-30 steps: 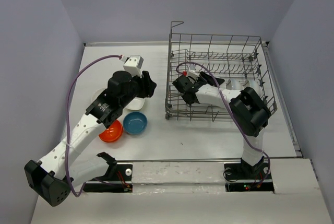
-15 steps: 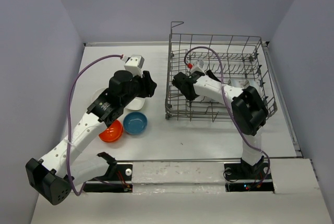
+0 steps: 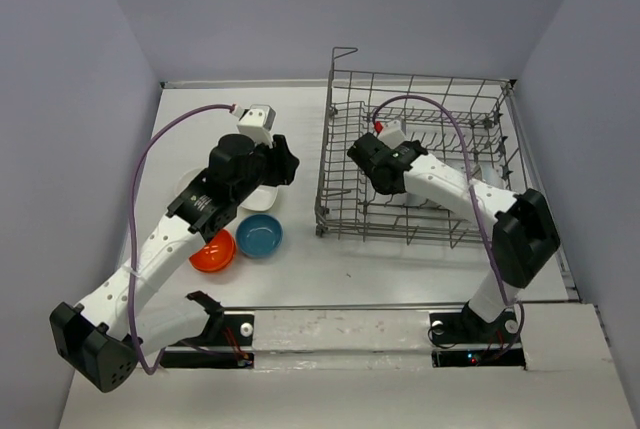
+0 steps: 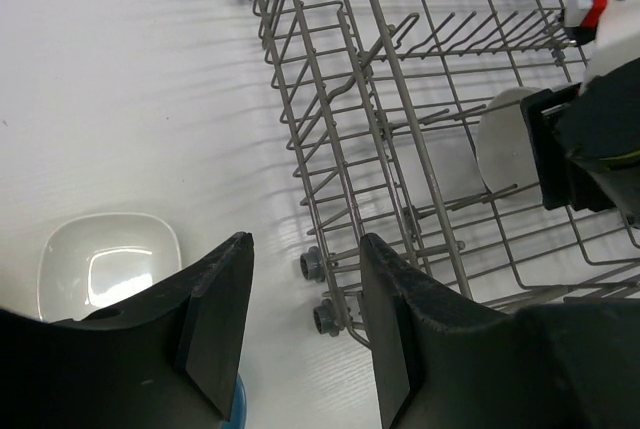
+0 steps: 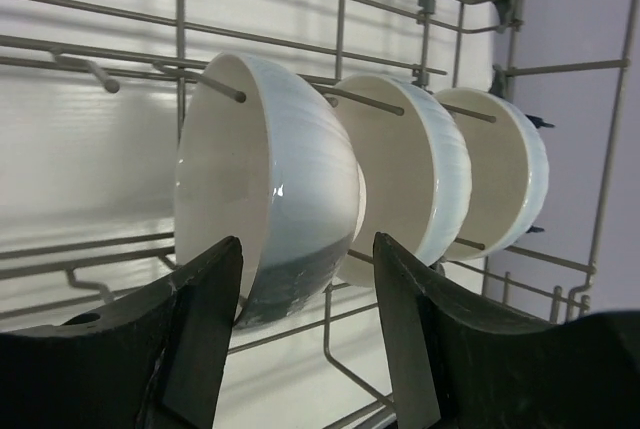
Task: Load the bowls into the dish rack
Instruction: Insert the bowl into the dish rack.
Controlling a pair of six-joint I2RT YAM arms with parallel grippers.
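1. While the left tool (image 4: 302, 247) hung above the bench (image 3: 400, 269), its two fingers stood well apart and held nothing; only bare bench and the edge of the rack showed through the gap.
2. Below that tool and off to its left, the squarish white bowl (image 4: 105, 259) lay mouth-up on the bench, clear of both fingers.
3. Behind the left tool, toward the arm bases, the blue bowl (image 3: 259, 236) and the orange-red bowl (image 3: 215, 252) sat just beside each other on the bench, both mouth-up.
4. Ahead of the left tool and to its right stood the dish rack (image 3: 420, 84), near the fingers but apart from them.
5. The right tool (image 5: 307, 242) was down inside the rack, its fingers spread apart and no grip showing.
6. Directly in front of the right tool, three white bowls stood on edge in one row between the tines. These were the nearest bowl (image 5: 290, 199), the middle bowl (image 5: 400, 169) and the far bowl (image 5: 500, 169), each overlapping the next and running away to the tool's right.
7. The nearest bowl's lower part sat in the gap between the fingers and rested on the rack wires. A slim space separated it from the right finger. Whether the left finger brushed its rim could not be told.
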